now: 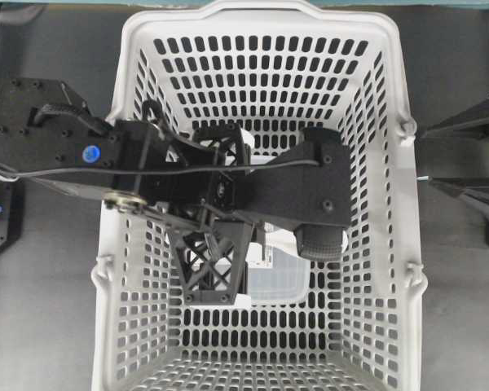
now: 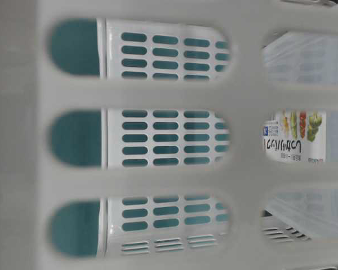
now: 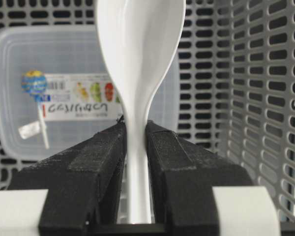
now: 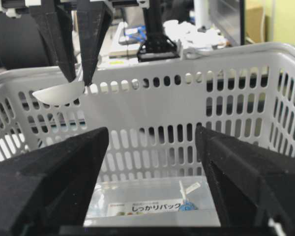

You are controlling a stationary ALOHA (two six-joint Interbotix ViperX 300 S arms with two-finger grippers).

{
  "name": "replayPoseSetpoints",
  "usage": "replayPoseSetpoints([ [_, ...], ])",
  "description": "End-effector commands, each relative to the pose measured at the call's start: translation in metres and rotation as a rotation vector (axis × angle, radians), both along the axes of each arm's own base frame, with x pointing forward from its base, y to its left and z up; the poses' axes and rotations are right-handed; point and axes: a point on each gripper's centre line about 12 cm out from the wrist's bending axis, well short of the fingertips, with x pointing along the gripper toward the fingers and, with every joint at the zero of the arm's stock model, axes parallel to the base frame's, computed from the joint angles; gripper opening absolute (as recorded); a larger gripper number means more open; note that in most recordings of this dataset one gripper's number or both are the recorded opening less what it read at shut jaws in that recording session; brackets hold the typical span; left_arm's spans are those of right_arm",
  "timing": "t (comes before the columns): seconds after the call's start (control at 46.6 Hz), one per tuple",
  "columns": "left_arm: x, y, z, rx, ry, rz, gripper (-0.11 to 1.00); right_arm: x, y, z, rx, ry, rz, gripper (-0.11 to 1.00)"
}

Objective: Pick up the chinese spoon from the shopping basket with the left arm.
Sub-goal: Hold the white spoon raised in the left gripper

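Glossy white chinese spoon [image 3: 137, 64] pinched by its handle in the black left gripper [image 3: 136, 147], lifted up off the basket floor.

Bowl end poking out past the fingertips, hanging around rim height inside the big light-grey slotted plastic shopping basket [image 1: 391, 204]. Down below on the floor, a clear rectangular lidded container [image 3: 19, 88] with a colourful label, not touching the spoon. Over on the other side, black right gripper [image 4: 152, 162] spread wide, gripping nothing, aimed into the basket.
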Motion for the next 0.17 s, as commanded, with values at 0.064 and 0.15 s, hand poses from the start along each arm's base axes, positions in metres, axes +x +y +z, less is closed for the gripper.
replayPoseSetpoints([
  [0.064, -0.005, -0.0003, 0.0171, -0.005, -0.046, -0.005, 0.13, 0.0014, 0.0002, 0.0025, 0.005, -0.006, 0.001, 0.69],
  [0.15, -0.0049, -0.0002, 0.0171, -0.004, -0.046, -0.005, 0.13, 0.0011, 0.0002, 0.0022, 0.005, -0.006, 0.001, 0.69],
])
